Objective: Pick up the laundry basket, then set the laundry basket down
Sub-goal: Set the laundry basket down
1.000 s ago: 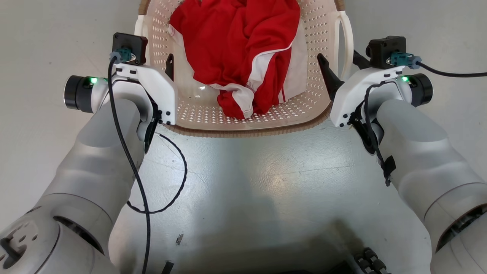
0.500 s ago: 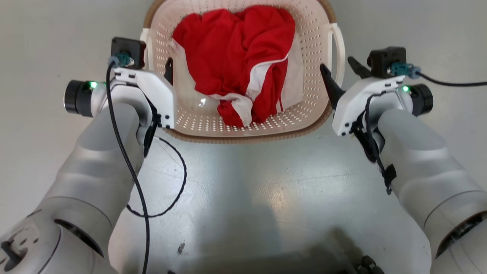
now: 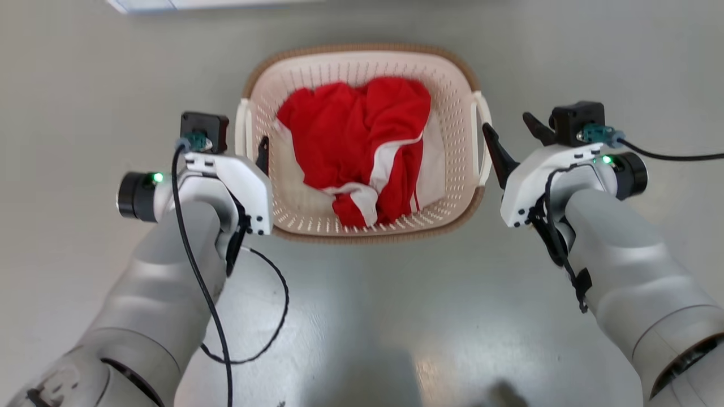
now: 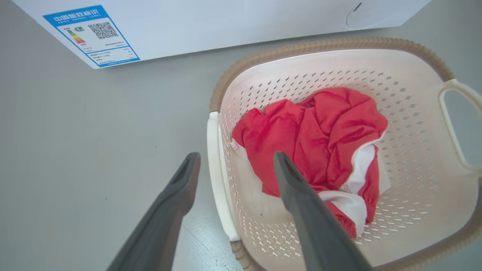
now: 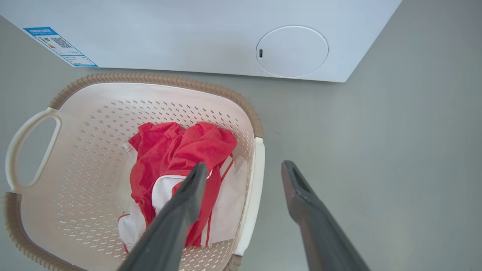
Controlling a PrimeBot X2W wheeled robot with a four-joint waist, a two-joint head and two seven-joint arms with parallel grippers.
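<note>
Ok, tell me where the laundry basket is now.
Head view, centre: the laundry basket sits on the grey floor between the left gripper and right gripper, before the washing machine.

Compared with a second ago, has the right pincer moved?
Yes. Against the laundry basket, the right pincer has drawn outward: its inner finger, then over the basket's inside, now lies by the side handle.

Laundry basket (image 3: 455,102): smooth cream perforated plastic, low sheen; rim (image 3: 362,48) in brown ribbed, woven-look plastic. Garment (image 3: 350,130): soft red and white cloth, matt, creased. Floor (image 3: 85,85): smooth grey, faintly reflective. Washing machine (image 5: 169,34): smooth white satin panel. Fingers (image 4: 312,222): matt dark grey.
</note>
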